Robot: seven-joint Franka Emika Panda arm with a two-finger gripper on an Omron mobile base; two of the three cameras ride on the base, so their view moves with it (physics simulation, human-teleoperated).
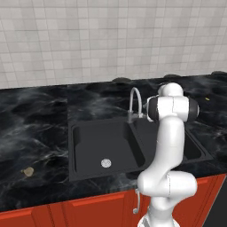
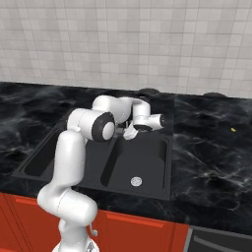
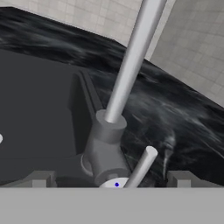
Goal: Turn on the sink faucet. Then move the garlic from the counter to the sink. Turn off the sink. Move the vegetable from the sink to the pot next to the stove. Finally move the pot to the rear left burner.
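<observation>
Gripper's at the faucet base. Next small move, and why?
Probably ease forward a little more and push the handle sideways. In the hand view the gripper sits open, its fingertips either side of the faucet base, the handle rod just ahead and untouched. No water is visible in the sink, and the garlic waits on the counter, so the faucet comes first.

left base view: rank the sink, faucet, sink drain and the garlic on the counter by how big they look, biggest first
1. sink, by far the largest, a wide dark double basin.
2. faucet, tall thin curved spout.
3. sink drain and garlic: both tiny and look about alike, so they cannot be ranked.
</observation>
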